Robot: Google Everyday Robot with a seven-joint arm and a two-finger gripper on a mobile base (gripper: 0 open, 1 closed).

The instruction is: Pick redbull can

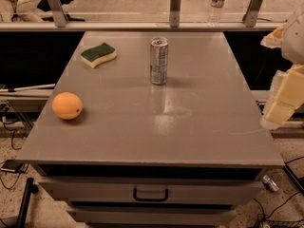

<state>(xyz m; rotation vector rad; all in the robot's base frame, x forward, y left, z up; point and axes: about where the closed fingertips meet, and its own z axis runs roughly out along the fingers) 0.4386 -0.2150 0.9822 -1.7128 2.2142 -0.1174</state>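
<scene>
grey worktop (199, 127) carries one redbull can (159, 61) upright, one orange (67, 105), one green sponge (98, 54); claw (284, 99) at right edge, apart from can, open or closed can't tell

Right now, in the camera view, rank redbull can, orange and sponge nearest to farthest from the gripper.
1. Redbull can, centre of the table: nearest to the gripper, which hangs off the right edge.
2. Orange, front left, and sponge, back left: both far across, too close to call.
</scene>
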